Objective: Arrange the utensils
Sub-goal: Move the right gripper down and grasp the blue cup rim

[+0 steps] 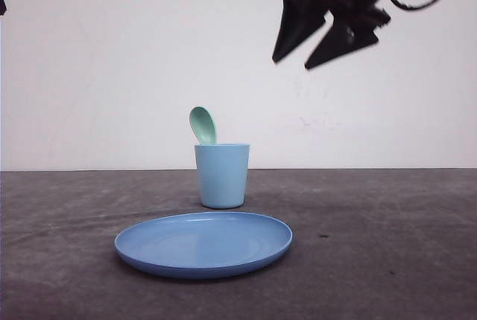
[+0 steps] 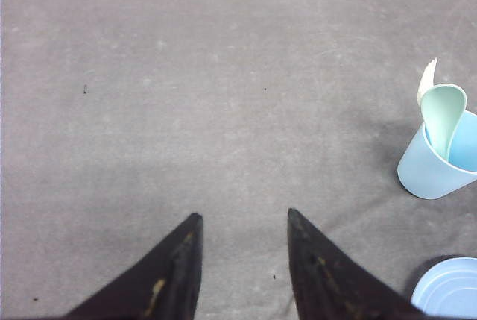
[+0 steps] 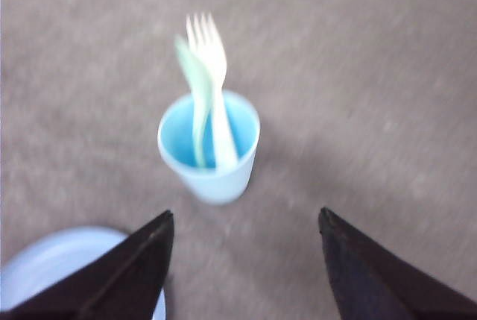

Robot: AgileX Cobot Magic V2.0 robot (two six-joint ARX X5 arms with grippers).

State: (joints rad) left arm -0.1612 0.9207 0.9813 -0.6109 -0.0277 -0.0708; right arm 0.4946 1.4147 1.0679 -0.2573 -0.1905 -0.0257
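grey tabletop (image 1: 387, 245) is seen beneath both arms. fork (image 3: 212, 74) and spoon (image 1: 203, 124) are stood in the cup (image 1: 222, 175), ahead of the right gripper (image 3: 242, 242), fingers spread, empty. left gripper (image 2: 242, 249) is likewise parted. the light cup could be toppled if brushed by a finger.

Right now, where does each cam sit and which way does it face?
Front view: low, near table height, facing forward at the wall; cup with spoon behind the plate; right tool open, high in the air.
Left wrist view: on the left arm, looking down at bare table; left tool open, cup off to the side.
Right wrist view: on the right arm, angled down at the cup holding fork and spoon; right tool open.
Shared: all three see the cup and plate.
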